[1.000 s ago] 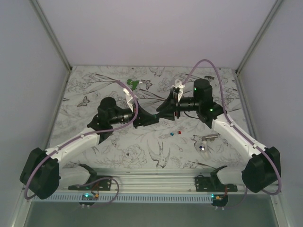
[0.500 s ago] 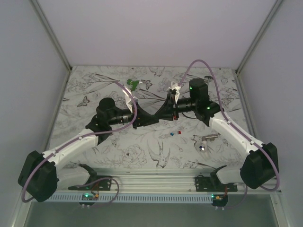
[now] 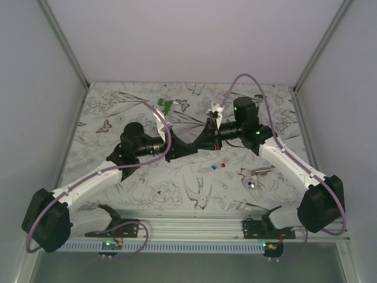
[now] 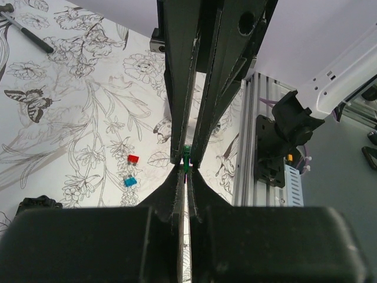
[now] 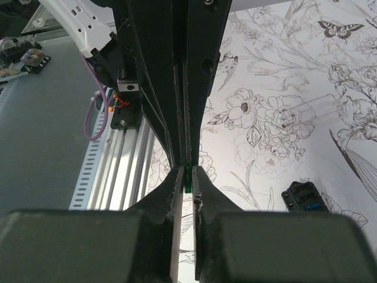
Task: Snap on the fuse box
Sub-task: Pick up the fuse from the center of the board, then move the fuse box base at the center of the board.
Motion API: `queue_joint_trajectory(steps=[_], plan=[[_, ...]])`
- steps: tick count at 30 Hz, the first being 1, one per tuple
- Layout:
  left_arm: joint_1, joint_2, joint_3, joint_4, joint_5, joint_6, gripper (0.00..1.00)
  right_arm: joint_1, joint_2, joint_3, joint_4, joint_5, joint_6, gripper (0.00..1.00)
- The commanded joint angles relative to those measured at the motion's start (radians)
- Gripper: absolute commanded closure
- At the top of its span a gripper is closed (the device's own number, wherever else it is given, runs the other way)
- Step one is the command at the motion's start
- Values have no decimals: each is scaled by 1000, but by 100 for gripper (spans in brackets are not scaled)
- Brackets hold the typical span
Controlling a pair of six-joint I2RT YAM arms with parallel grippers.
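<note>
My two grippers meet tip to tip above the table's middle. My left gripper (image 3: pixel 193 146) (image 4: pixel 187 172) and my right gripper (image 3: pixel 202 141) (image 5: pixel 187 172) are both closed on one small green piece (image 4: pixel 187 157) (image 5: pixel 188 178) held between their tips. The piece sits mostly in the right fingers, and its end just enters the left tips. The fuse box, a black block with a bluish face, lies on the table below and beyond the grippers (image 5: pixel 303 197); its edge shows in the left wrist view (image 4: pixel 35 204). In the top view the grippers hide it.
A tiny red piece (image 3: pixel 222 165) (image 4: pixel 134 158) and a blue one (image 3: pixel 213 168) (image 4: pixel 129 182) lie loose near the middle. A white-silver thing with a blue dot (image 3: pixel 253 177) lies at the right. Green bits (image 3: pixel 166 104) lie at the back. The aluminium rail (image 3: pixel 194 227) runs along the near edge.
The right arm's wrist has shifted a little left and back, and the left arm has followed slightly. The gripper tips have stayed together over the same spot.
</note>
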Motion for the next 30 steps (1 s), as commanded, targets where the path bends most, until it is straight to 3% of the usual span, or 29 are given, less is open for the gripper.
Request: queue_joint_trajectory(steps=[1, 3, 7, 15, 21, 24, 30], plan=[[-9, -25, 17, 29, 13, 31, 100, 13, 5, 39, -26, -31, -24, 92], [-9, -26, 14, 27, 5, 35, 100, 13, 3, 38, -31, -26, -28, 99], [-9, -26, 3, 19, -34, 45, 97, 13, -4, 34, -42, 24, -33, 100], [-3, 13, 12, -202, -241, 198, 57, 7, -22, 9, -50, 419, 67, 100], [31, 167, 101, -340, -369, 257, 26, -15, -18, -26, -52, 701, 163, 100], [36, 277, 169, -368, -408, 258, 21, -36, -15, -54, -50, 802, 189, 100], [53, 505, 340, -427, -427, 254, 20, -58, 2, -84, -50, 881, 225, 100]])
